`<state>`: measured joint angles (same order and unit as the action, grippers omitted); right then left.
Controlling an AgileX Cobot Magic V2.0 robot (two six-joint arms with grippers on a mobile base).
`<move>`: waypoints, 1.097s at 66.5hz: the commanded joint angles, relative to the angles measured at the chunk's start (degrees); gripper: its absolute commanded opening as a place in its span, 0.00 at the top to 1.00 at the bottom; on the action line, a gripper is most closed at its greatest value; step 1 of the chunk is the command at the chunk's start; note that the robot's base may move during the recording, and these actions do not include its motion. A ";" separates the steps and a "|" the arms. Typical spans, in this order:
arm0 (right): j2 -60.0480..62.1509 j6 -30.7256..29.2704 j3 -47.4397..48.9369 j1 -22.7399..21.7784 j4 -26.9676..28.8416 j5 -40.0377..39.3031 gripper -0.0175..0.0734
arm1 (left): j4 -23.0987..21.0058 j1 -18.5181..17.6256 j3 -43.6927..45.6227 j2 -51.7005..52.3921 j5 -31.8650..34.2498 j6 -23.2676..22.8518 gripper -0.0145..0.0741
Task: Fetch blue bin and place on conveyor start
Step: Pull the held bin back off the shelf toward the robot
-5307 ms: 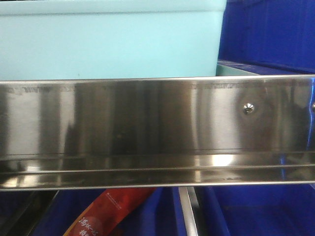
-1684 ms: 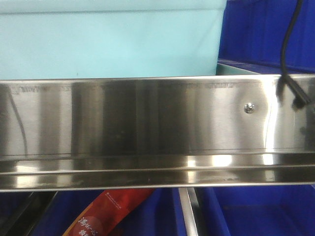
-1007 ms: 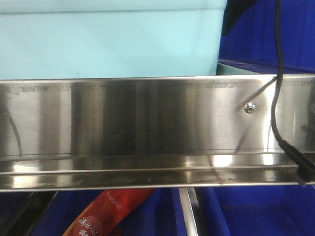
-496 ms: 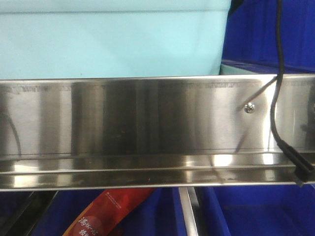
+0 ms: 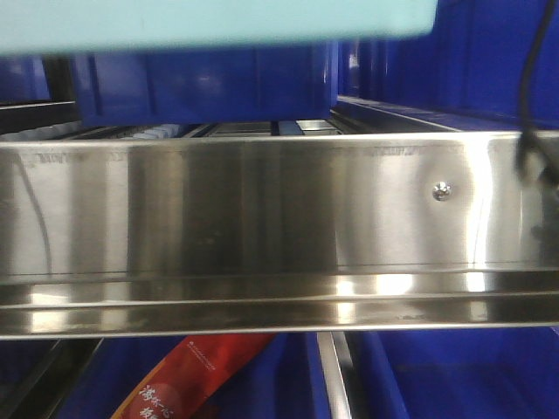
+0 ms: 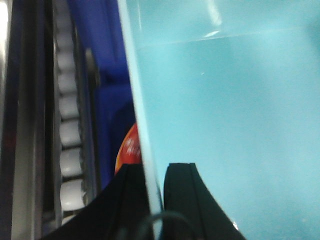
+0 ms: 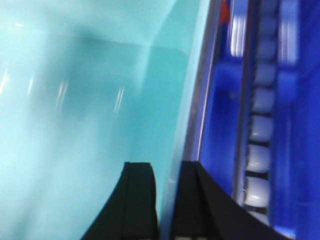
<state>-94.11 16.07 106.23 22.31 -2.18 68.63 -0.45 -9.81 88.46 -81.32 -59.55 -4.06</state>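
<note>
The blue bin (image 5: 210, 22) is a light turquoise tub, now raised so only its bottom shows along the top of the front view, above the shelf. My left gripper (image 6: 152, 172) is shut on the bin's left wall (image 6: 145, 135), one finger inside, one outside. My right gripper (image 7: 167, 172) is shut on the bin's right wall (image 7: 187, 115) in the same way. The bin's inside (image 6: 235, 125) looks empty in both wrist views (image 7: 85, 125). The conveyor start is out of view.
A shiny steel shelf rail (image 5: 262, 227) spans the front view. Dark blue storage bins (image 5: 201, 87) stand behind and below it (image 5: 454, 375). A red packet (image 5: 188, 375) lies in a lower bin. White rollers (image 6: 70, 125) run beside the bin on both sides (image 7: 260, 130). A black cable (image 5: 528, 96) hangs at right.
The turquoise bin has lifted off the shelf, uncovering the dark blue bins and rollers behind it. The black cable at right has risen with the arm.
</note>
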 commanded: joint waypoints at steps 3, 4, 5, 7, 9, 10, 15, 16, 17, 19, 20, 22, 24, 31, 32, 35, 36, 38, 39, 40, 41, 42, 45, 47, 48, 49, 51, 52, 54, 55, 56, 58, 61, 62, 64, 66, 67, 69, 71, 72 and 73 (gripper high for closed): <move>4.17 -0.93 0.46 0.01 -1.08 -1.10 0.97 | -0.40 -0.12 0.78 4.52 2.97 0.51 0.96; 4.29 -0.93 0.46 0.01 -1.08 -1.10 0.97 | -0.53 -0.12 0.78 4.93 3.29 0.51 0.96; 4.75 -0.93 0.46 0.01 -1.08 -1.19 0.97 | -0.70 -0.12 0.78 5.46 3.58 0.51 0.96; 5.27 -0.93 0.46 0.01 -1.08 -1.65 0.97 | -0.84 -0.12 0.78 6.08 3.99 0.51 0.96; 5.68 -0.93 0.46 0.01 -1.08 -2.06 0.97 | -0.89 -0.12 0.78 6.49 4.48 0.51 0.96; 5.86 -0.93 0.46 0.01 -1.08 -2.21 0.97 | -0.89 -0.12 0.78 6.82 4.73 0.51 0.96; 6.18 -0.93 0.46 0.01 -1.08 -3.09 0.97 | -0.89 -0.12 0.78 7.42 5.99 0.51 0.96; 6.18 -0.93 0.46 0.01 -1.08 -3.09 0.97 | -0.89 -0.12 0.78 7.42 6.09 0.51 0.96; 6.18 -0.93 0.46 0.01 -1.08 -3.09 0.97 | -0.89 -0.12 0.78 7.42 6.09 0.51 0.96; 6.18 -0.93 0.46 0.01 -1.08 -3.09 0.97 | -0.89 -0.12 0.78 7.42 6.42 0.51 0.96; 6.18 -0.93 0.46 0.01 -1.08 -3.09 0.97 | -0.89 -0.12 0.78 7.42 6.42 0.51 0.96; 6.18 -0.93 0.46 0.01 -1.08 -3.09 0.97 | -0.89 -0.12 0.78 7.42 6.42 0.51 0.96; 6.18 -0.93 0.46 0.01 -1.08 -3.09 0.97 | -0.89 -0.12 0.78 7.42 6.42 0.51 0.96; 6.18 -0.93 0.46 0.01 -1.08 -3.48 0.97 | -0.89 -0.12 0.78 7.42 6.42 0.51 0.96; 6.18 -0.93 0.46 0.01 -1.08 -3.59 0.97 | -0.89 -0.12 0.78 7.42 6.53 0.51 0.96; 6.18 -0.93 0.46 0.01 -1.08 -3.69 0.97 | -0.89 -0.12 0.78 7.42 6.53 0.51 0.96; 6.18 -0.93 0.46 0.01 -1.08 -3.69 0.97 | -0.89 -0.12 0.78 7.42 6.53 0.51 0.96; 6.18 -0.93 0.46 0.01 -1.08 -3.54 0.97 | -0.77 -0.12 0.78 7.42 6.51 0.51 0.96; 6.18 -0.93 0.46 0.01 -1.08 -3.54 0.97 | -0.77 -0.12 0.78 7.42 6.51 0.51 0.96; 6.18 -0.93 0.46 0.01 -1.08 -3.36 0.97 | -0.77 -0.12 0.78 7.42 6.51 0.51 0.96; 6.18 -0.93 0.46 0.01 -1.08 -3.36 0.97 | -0.77 -0.12 0.78 7.42 6.51 0.51 0.96; 6.18 -0.93 0.46 0.01 -1.08 -3.36 0.97 | -0.77 -0.12 0.78 7.42 6.51 0.51 0.96; 6.18 -0.93 0.46 0.01 -1.08 -3.48 0.97 | -0.77 -0.12 0.78 7.42 6.51 0.51 0.96; 6.18 -0.93 0.46 0.01 -1.08 -3.48 0.97 | -0.76 -0.12 0.78 7.42 6.69 0.51 0.96; 6.18 -0.93 0.46 0.01 -1.08 -3.48 0.97 | -0.76 -0.12 0.78 7.42 6.69 0.51 0.96; 6.18 -0.93 0.46 0.01 -1.08 -3.48 0.97 | -0.76 -0.12 0.78 7.42 6.69 0.51 0.96; 6.18 -0.93 0.46 0.01 -1.08 -3.48 0.97 | -0.64 -0.12 0.78 7.42 6.68 0.51 0.96; 6.18 -0.93 0.46 0.01 -1.08 -3.48 0.97 | -0.64 -0.12 0.78 7.42 6.68 0.51 0.96; 6.18 -0.93 0.46 0.01 -1.08 -3.48 0.97 | -0.64 -0.12 0.78 7.42 6.68 0.51 0.96; 6.18 -0.93 0.46 0.01 -1.08 -3.48 0.97 | -0.53 -0.12 0.78 7.42 6.68 0.51 0.96; 6.18 -0.93 0.46 0.01 -1.08 -3.48 0.97 | -0.53 -0.12 0.78 7.42 6.68 0.51 0.96; 6.18 -0.93 0.46 0.01 -1.08 -3.48 0.97 | -0.53 -0.12 0.78 7.42 6.68 0.51 0.96; 6.18 -0.93 0.46 0.01 -1.08 -3.48 0.97 | -0.53 -0.12 0.78 7.42 6.68 0.51 0.96; 6.18 -0.93 0.46 0.01 -1.08 -3.48 0.97 | -0.53 -0.12 0.78 7.42 6.68 0.51 0.96; 6.18 -0.93 0.46 0.01 -1.08 -3.48 0.97 | -0.53 -0.12 0.78 7.42 6.68 0.51 0.96; 6.18 -0.93 0.46 0.01 -1.08 -3.48 0.97 | -0.53 -0.12 0.78 7.42 6.68 0.51 0.96; 6.18 -0.93 0.46 0.01 -1.08 -3.48 0.97 | -0.53 -0.12 0.78 7.42 6.68 0.51 0.96; 6.18 -0.93 0.46 0.01 -1.08 -3.48 0.97 | -0.53 -0.12 0.78 7.42 6.68 0.51 0.96; 6.18 -0.93 0.46 0.01 -1.08 -3.48 0.97 | -0.53 -0.12 0.78 7.42 6.68 0.51 0.96; 6.18 -0.93 0.46 0.01 -1.08 -3.48 0.97 | -0.53 -0.12 0.78 7.42 6.68 0.51 0.96; 6.18 -0.93 0.46 0.01 -1.08 -3.48 0.97 | -0.53 -0.12 0.78 7.42 6.68 0.51 0.96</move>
<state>-88.96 16.38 106.23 22.40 -1.96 66.53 -2.34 -9.81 88.82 -74.63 -55.37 -4.30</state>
